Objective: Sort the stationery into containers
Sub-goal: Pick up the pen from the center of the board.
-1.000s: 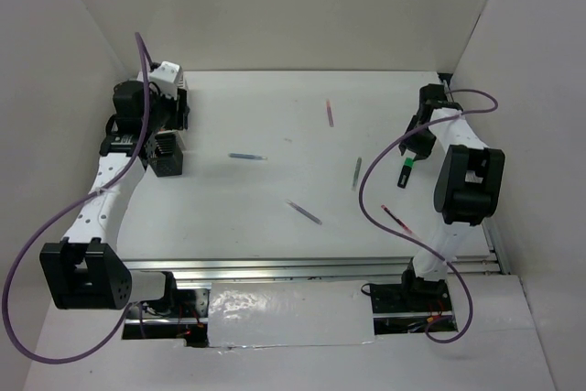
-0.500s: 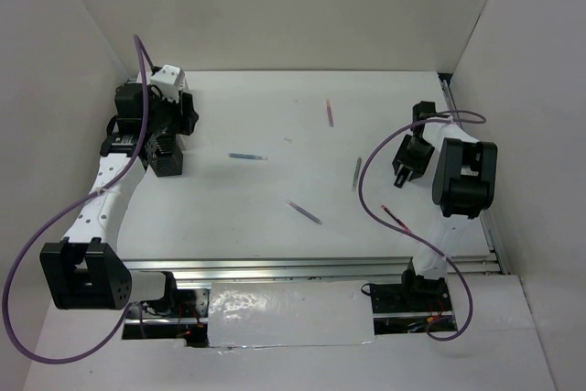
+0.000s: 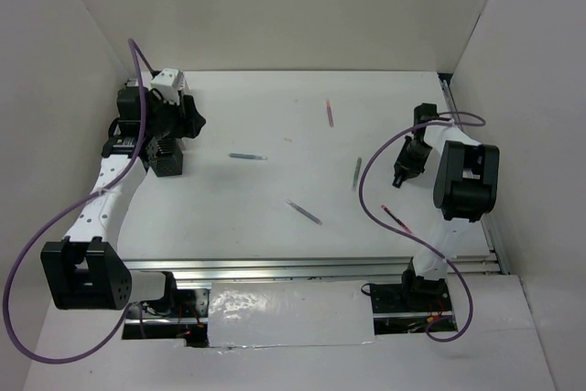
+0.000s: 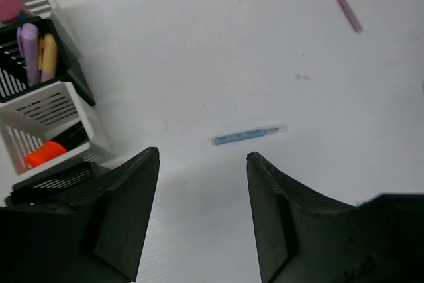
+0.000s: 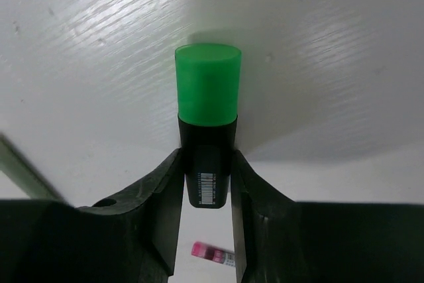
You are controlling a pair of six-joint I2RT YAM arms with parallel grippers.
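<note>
My right gripper (image 5: 207,164): clamped on green-capped black marker (image 5: 207,91), right of top view | left gripper (image 4: 202,183): agape, empty | mesh cups (image 3: 166,155): upper left | carry marker high across, grip firm, clearing blue pen (image 4: 248,135).

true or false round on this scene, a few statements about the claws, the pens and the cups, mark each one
1. The right claw is shut on the green-capped black marker. True.
2. The left claw grips the blue pen. False: the claw is open and empty, and the blue pen lies on the table beyond its fingers.
3. An orange-capped marker sits in a white mesh cup. True.
4. The green-capped black marker stands in a container. False: the right claw holds it over the table.
</note>
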